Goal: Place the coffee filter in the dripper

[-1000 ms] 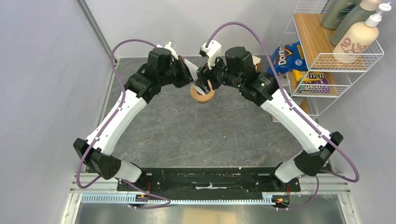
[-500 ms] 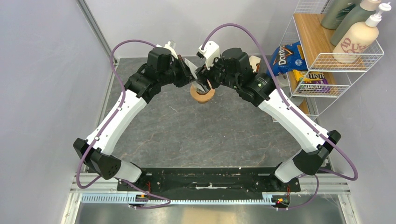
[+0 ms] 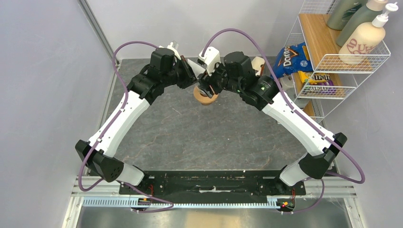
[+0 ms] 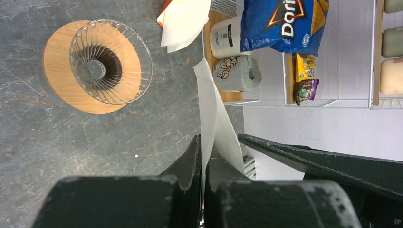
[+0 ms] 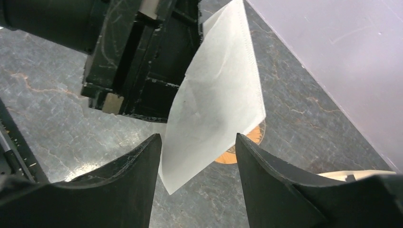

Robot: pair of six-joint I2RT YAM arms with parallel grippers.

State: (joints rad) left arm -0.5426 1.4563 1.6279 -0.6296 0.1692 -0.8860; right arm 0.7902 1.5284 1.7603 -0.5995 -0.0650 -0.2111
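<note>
Seen from above, the two arms meet over the clear glass cone dripper [image 3: 206, 98], its tan wooden collar showing but its glass hidden. The left wrist view shows it whole on the grey table, apart from the thin white paper coffee filter [image 4: 216, 123] pinched in the left gripper [image 4: 203, 154]. The right gripper [image 5: 197, 142] gapes, a finger on either side of the filter's lower corner. Beyond lie spare white filters [image 4: 183, 21] and a blue Doritos bag [image 4: 280, 23].

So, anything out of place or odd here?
Nothing spilled or damaged. The coffee filter is folded flat, pinched at one edge by the left gripper, with the right gripper open around it; the dripper stands empty.
</note>
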